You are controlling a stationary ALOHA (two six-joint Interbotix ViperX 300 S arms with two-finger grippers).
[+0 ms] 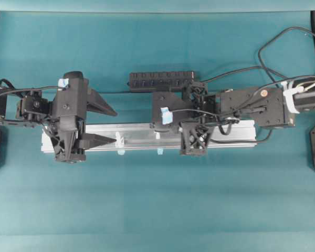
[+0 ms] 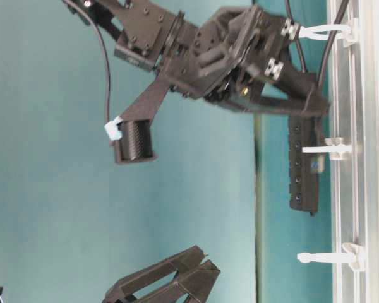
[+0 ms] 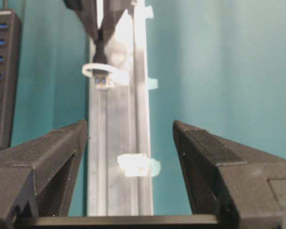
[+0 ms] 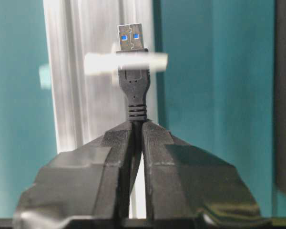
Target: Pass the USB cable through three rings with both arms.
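USB cable (image 4: 136, 90) is pinched in the right gripper (image 4: 137, 125) jaws, plug through 1 ring (image 4: 126, 63); left gripper (image 3: 129, 131) jaws wide.

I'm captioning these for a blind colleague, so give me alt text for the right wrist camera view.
The right gripper is shut on the USB cable just behind its plug, whose metal tip pokes through a blurred white ring. Behind them, a silver rail runs up the frame over a teal table.
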